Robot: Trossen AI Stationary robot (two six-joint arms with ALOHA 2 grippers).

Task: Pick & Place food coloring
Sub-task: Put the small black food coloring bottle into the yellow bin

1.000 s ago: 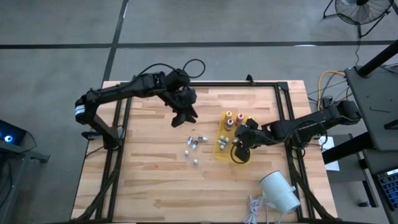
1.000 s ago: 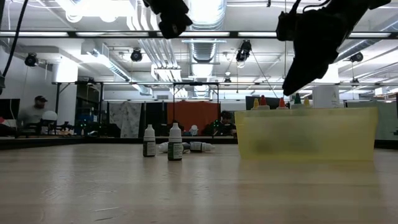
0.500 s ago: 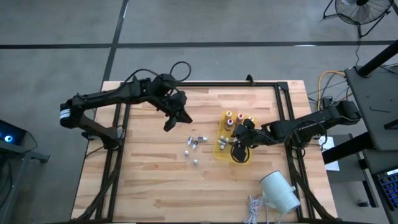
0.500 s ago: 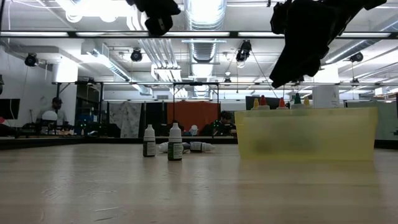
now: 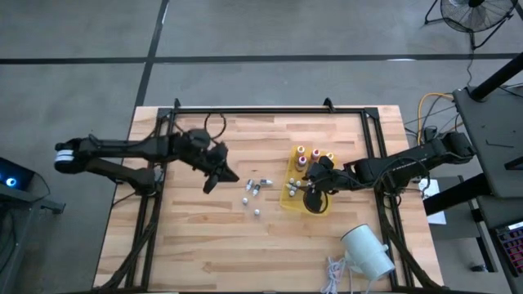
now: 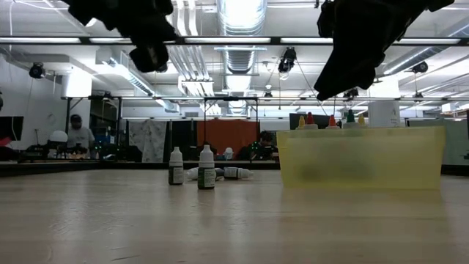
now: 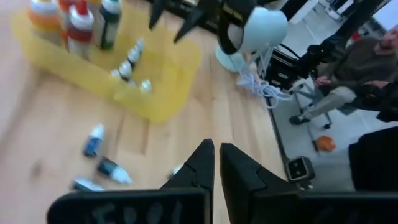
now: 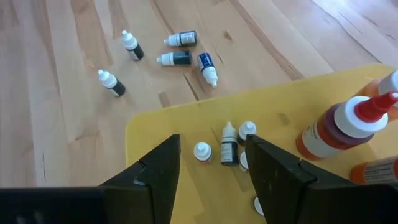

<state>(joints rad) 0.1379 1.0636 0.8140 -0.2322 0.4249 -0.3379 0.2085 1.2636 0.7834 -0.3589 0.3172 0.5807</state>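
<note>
At the nine o'clock side of the table (image 5: 196, 237) we see the left gripper (image 5: 219, 173) held above the wood, its two fingers (image 7: 200, 167) pressed almost together with nothing between them. Just toward three o'clock from it lie the loose small vials (image 5: 255, 189): five of them on bare wood in the right wrist view, three on their sides in a cluster (image 8: 186, 57) and two standing apart (image 8: 131, 46). In the low view two of these vials (image 6: 206, 167) stand upright with others lying behind them. Further toward three o'clock sits the yellow tray (image 5: 291, 202), a shallow translucent bin, with larger bottles (image 5: 301, 156) bearing orange and red tops standing at its twelve o'clock end. The right wrist view shows a red-topped bottle (image 8: 348, 124) upright there, and several tiny vials (image 8: 229, 144) on the tray floor, some standing. The right gripper (image 5: 314, 187) hangs over the tray's middle, its fingers (image 8: 160, 167) partly open and empty, the vials showing in the gap between them. At about five o'clock on the table a big white cylinder (image 5: 367, 251) lies beside a coil of white cord (image 5: 333, 272). Beyond the table, the left wrist view catches a seated person (image 7: 354, 65).
</note>
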